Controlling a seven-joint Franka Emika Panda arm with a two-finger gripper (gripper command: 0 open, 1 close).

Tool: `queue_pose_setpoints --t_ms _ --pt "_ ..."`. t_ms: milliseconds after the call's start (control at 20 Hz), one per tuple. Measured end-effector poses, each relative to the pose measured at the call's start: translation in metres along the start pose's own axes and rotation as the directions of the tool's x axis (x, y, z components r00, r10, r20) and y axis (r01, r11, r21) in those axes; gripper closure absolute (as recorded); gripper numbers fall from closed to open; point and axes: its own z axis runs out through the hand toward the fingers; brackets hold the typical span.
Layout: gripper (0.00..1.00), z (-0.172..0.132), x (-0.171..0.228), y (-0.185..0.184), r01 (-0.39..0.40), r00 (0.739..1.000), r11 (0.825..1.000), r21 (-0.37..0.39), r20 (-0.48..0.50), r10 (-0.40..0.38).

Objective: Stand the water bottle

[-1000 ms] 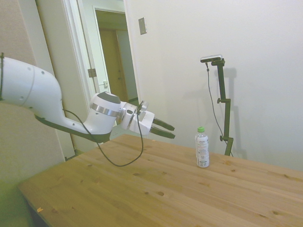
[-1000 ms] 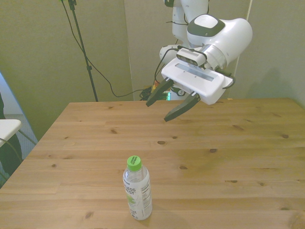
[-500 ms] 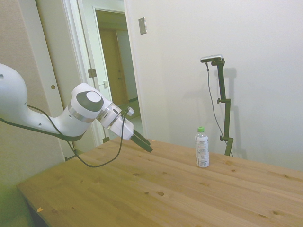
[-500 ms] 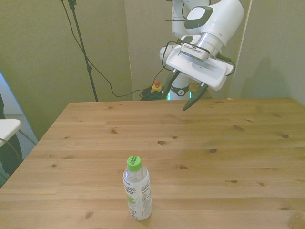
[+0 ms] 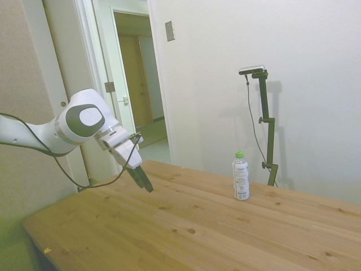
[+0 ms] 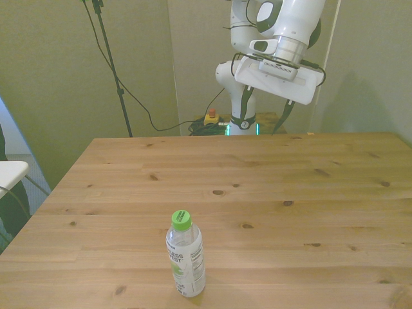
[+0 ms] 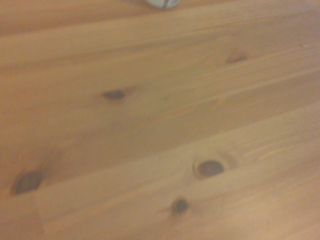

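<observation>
The water bottle point(image 5: 241, 176) stands upright on the wooden table point(image 5: 186, 231), clear plastic with a green cap and a white label. In the front view the water bottle point(image 6: 185, 254) is near the table's point(image 6: 290, 180) close edge, a little toward the front view's left. My gripper point(image 6: 265, 119) hangs far from it, above the table's far edge, with fingers pointing down, spread open and holding nothing. From the side, the gripper point(image 5: 144, 183) is low over the table's left end. A sliver of the bottle's base point(image 7: 162, 2) shows in the wrist view.
An open doorway point(image 5: 135, 79) lies behind the arm in the side view. Cables and a red button box point(image 6: 210, 118) sit behind the table's far edge. A white object point(image 6: 9, 170) pokes in at the front view's left edge.
The arm has pulled back from the middle of the table to its far edge, and the gripper has swung from level to pointing down. The bottle has not moved.
</observation>
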Motion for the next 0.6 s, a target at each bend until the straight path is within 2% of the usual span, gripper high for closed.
queue_pose_setpoints --t_ms 100,200,400,600 --pt "0.0 -0.002 -0.005 0.008 0.083 0.995 0.996 -0.017 0.052 -0.082" --pt "0.0 -0.002 -0.006 0.011 0.168 0.981 0.986 -0.014 0.098 -0.166" --pt "0.0 0.003 -0.005 0.015 0.318 0.932 0.947 0.039 0.171 -0.32" --pt "0.0 0.008 -0.009 0.017 0.402 0.879 0.909 0.106 0.233 -0.416"
